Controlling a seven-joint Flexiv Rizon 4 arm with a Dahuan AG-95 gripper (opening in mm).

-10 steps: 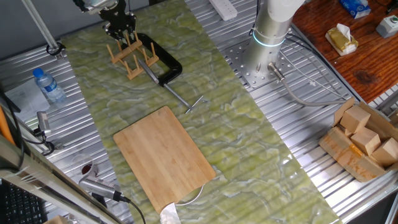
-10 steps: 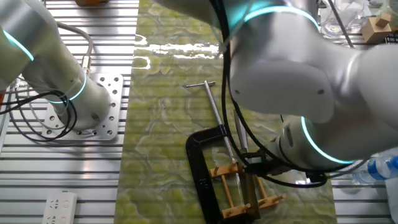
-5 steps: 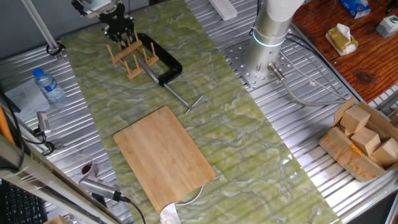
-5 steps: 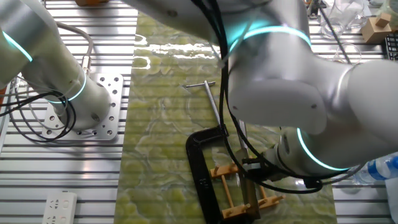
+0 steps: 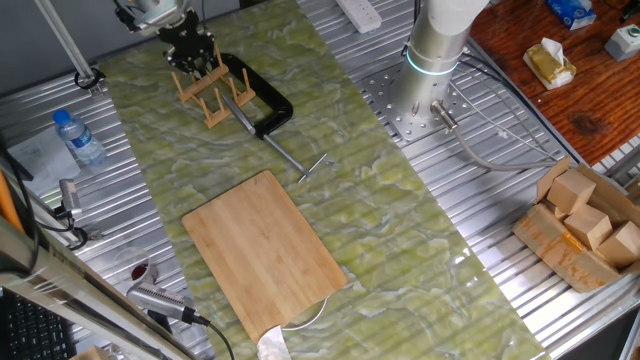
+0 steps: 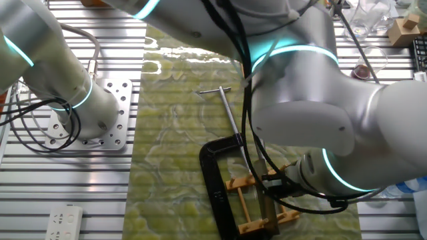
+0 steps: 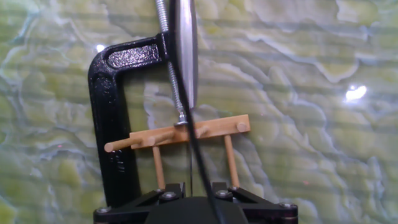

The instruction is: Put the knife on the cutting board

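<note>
Where the ribbed aluminium worktop point(image 5: 480, 190) runs under a long green marbled mat point(image 5: 350, 200), glossy enough to throw back white glare, the clutter sits mostly at the edges: a plastic water bottle point(image 5: 77, 137) on one side, a carton of pale wooden blocks point(image 5: 585, 225) on the other, and a reddish wooden desk point(image 5: 560, 70) beyond. The cutting board point(image 5: 265, 252) rests partly on a round metal-rimmed dish on the mat, a light-brown bamboo rectangle with rounded corners and fine lengthwise grain, well apart from the far end where the arm works. At that end stands a small wooden rack point(image 5: 212, 88) of thin upright pegs, and a black C-clamp point(image 5: 262, 98) with a matte cast frame and a threaded steel screw rod lies just beside it. The knife point(image 7: 185, 50) shows edge-on in the hand view as a smooth silver metal strip rising between the rack's pegs, close against the clamp's screw, so it stands in the rack and not on the board. The claw point(image 5: 193, 52) hangs right over the rack at the knife; its fingertips are only a little apart.
</note>
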